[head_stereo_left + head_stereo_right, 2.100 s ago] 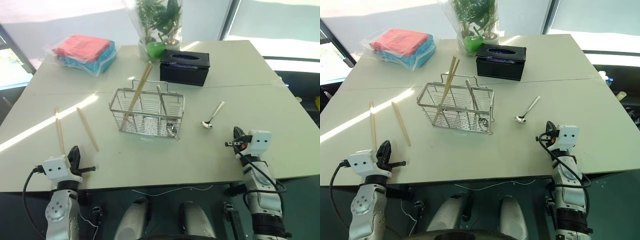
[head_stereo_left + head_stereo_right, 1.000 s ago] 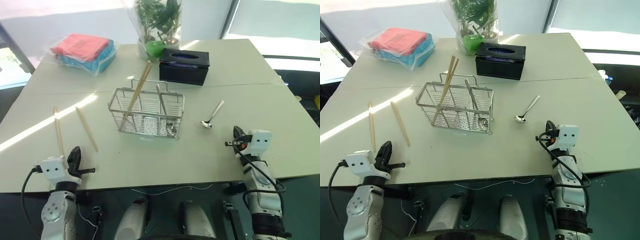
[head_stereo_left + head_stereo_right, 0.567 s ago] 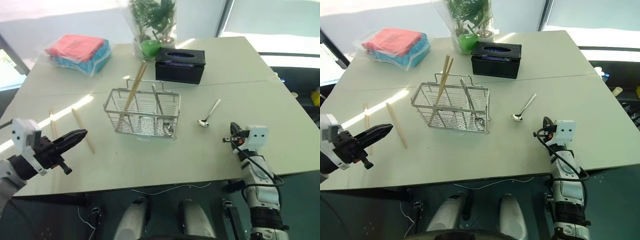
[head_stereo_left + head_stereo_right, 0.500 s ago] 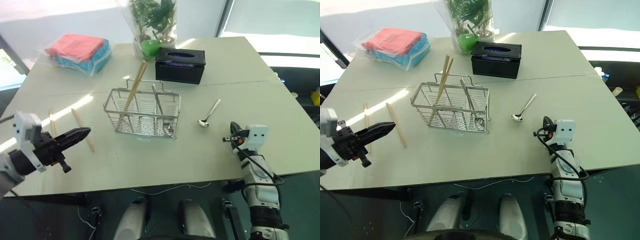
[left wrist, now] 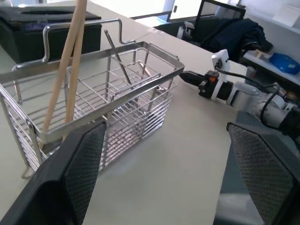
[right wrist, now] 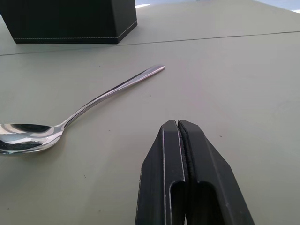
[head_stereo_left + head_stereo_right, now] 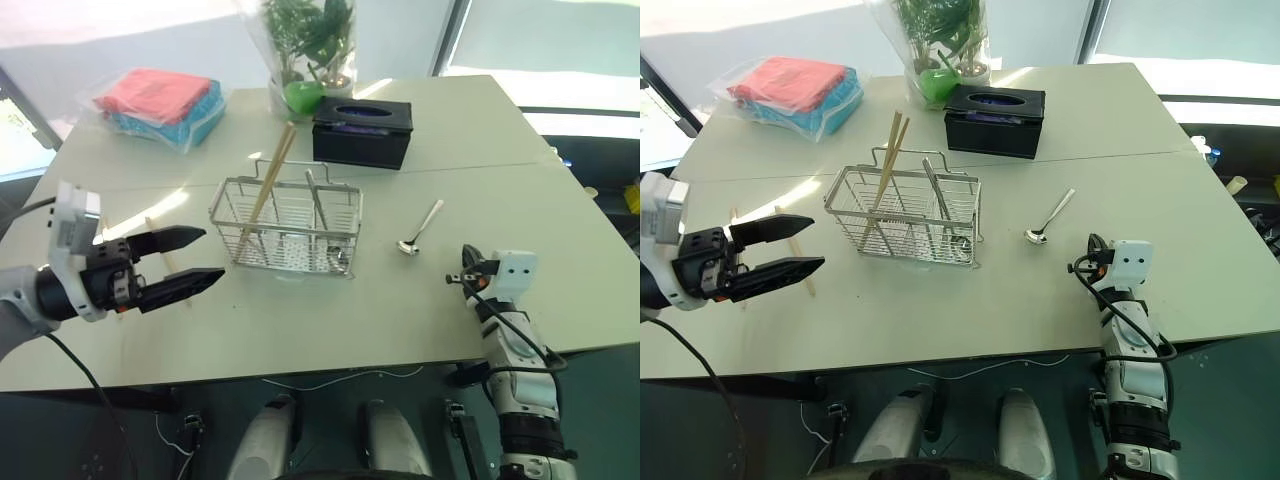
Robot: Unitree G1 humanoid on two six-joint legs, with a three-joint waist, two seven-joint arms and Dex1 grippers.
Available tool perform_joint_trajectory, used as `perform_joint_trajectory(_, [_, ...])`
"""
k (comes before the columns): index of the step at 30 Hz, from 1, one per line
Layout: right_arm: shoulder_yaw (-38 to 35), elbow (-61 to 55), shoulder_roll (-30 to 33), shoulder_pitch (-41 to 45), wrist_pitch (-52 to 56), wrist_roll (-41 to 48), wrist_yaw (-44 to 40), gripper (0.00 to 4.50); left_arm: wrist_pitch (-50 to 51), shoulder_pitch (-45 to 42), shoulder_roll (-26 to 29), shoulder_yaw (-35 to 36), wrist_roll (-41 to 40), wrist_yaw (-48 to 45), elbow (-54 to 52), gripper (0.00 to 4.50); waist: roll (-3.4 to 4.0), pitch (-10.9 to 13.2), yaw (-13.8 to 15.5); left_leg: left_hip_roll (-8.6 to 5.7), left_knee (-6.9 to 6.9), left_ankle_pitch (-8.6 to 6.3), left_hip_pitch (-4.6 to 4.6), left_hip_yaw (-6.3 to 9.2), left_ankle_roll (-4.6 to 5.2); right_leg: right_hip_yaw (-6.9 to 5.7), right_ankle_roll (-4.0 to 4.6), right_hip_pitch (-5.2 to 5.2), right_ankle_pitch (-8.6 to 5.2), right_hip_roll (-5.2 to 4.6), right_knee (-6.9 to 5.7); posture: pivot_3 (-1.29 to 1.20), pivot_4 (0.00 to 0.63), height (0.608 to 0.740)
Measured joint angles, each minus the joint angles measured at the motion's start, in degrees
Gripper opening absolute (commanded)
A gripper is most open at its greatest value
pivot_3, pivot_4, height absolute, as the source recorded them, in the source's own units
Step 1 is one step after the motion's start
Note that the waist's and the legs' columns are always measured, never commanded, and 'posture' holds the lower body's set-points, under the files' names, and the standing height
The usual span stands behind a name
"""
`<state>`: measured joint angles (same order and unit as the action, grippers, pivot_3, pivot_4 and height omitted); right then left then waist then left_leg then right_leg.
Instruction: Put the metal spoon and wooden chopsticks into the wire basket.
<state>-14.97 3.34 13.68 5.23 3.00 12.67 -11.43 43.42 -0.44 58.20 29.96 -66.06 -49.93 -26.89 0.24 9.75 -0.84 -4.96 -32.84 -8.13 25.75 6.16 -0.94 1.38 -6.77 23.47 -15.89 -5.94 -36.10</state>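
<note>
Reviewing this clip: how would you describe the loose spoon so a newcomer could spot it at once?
Start at the silver wire basket mid-table. Toward the robot's right, the small shiny metal spoon lies flat on the pale tabletop, apart from the basket. It is the only loose silver piece; the plain wooden chopsticks are tan.

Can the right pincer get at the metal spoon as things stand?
Probably yes. The metal spoon lies flat on bare table just ahead of the right pincer, with nothing between them. The pincer is shut, though, so it must open first.

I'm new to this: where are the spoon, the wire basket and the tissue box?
metal spoon [image 6: 101,97], right wrist view, on its handle.
wire basket [image 7: 285,252], left eye view, front wall.
black tissue box [image 7: 995,125], right eye view, front side.
</note>
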Motion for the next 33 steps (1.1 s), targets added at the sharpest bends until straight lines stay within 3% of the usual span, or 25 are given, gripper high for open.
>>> perform_joint_trajectory(7, [0.0,-1.9,2.1,7.0,13.4,0.0,4.2,0.0,-0.5,-2.1,-1.2,-2.5,4.6,-0.4,0.9,4.49,0.22,0.2,-0.1,0.0,0.03,0.02,0.01,-0.01,-0.02,0.02,0.01,0.01,0.0,0.01,-0.02,0.0,0.15,0.74])
perform_joint_trajectory(8, [0.0,-2.3,2.9,8.4,15.8,0.0,4.6,0.26,-0.5,-2.1,-1.5,-2.8,5.2,-0.6,1.0,4.5,0.23,0.2,-0.1,0.0,0.03,0.03,0.05,-0.01,-0.02,0.01,0.01,0.01,0.0,0.02,-0.02,0.0,0.15,0.74])
perform_joint_trajectory(11, [-0.1,-4.7,4.3,11.7,22.6,1.2,4.6,1.25,-0.5,-2.1,-2.4,-3.5,6.3,-0.8,0.9,4.5,0.22,0.2,0.0,0.0,0.03,0.03,0.05,-0.01,-0.02,-0.01,0.0,-0.01,0.0,0.02,-0.01,0.0,0.15,0.74])
perform_joint_trajectory(17, [0.9,-8.5,8.4,18.5,39.0,4.0,4.0,4.43,-0.4,-0.9,-3.3,-3.8,7.4,-1.3,0.5,4.5,0.23,0.3,0.0,-0.02,0.02,0.03,0.07,-0.02,-0.01,-0.02,0.01,-0.02,0.01,-0.03,-0.01,0.0,0.15,0.74])
perform_joint_trajectory(24, [4.0,-8.8,10.5,27.6,56.9,5.7,3.0,4.43,-0.3,0.1,-4.7,-3.9,7.4,-1.0,-1.6,4.5,0.21,0.3,-0.2,-0.01,0.01,0.04,0.14,-0.02,0.0,-0.04,0.01,-0.04,0.01,-0.04,0.0,0.0,0.15,0.74])
perform_joint_trajectory(33, [7.0,1.5,5.2,32.5,58.7,3.2,5.6,4.43,-0.3,0.7,-7.6,-4.2,7.9,2.2,-4.8,4.5,0.2,0.3,0.0,-0.05,-0.03,0.09,0.16,-0.02,0.06,-0.1,0.0,-0.05,0.02,0.0,0.01,0.0,0.15,0.74])
